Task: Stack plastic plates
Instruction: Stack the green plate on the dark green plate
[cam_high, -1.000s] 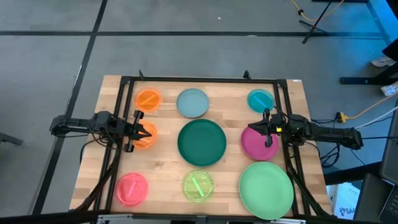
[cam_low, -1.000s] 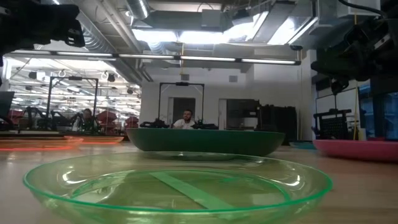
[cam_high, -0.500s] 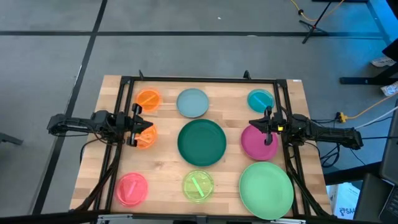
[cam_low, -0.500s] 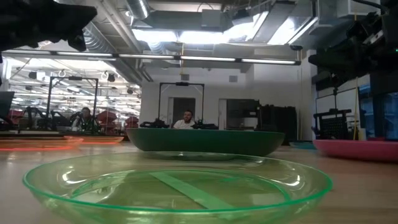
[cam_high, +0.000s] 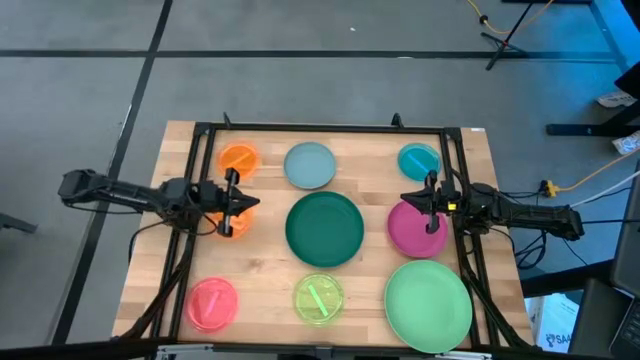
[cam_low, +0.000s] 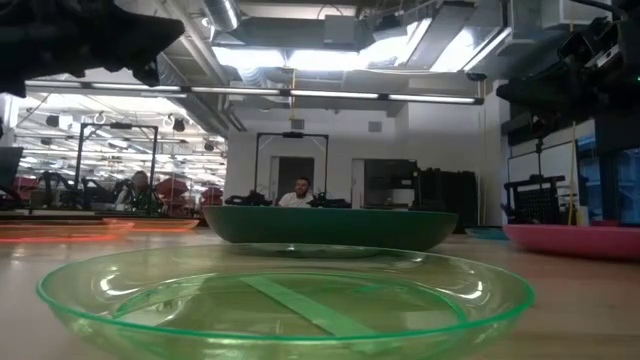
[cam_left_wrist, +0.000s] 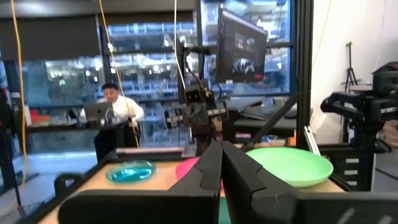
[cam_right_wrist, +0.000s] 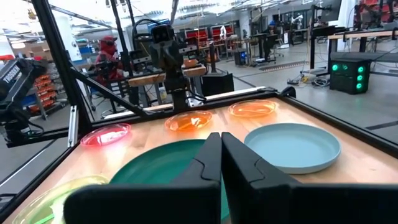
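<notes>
My left pincer clenched empty over an orange plate, right pincer clenched above the magenta plate, seemingly not touching, plastic plates spread unstacked across the tabletop

The left tool now sits further toward 3 o'clock than a second ago, over the inner edge of the orange plate, nearer the dark green plate.

wooden table under my black frame | grey floor around | yellow cable beyond my right | seated person behind | monitor
</notes>
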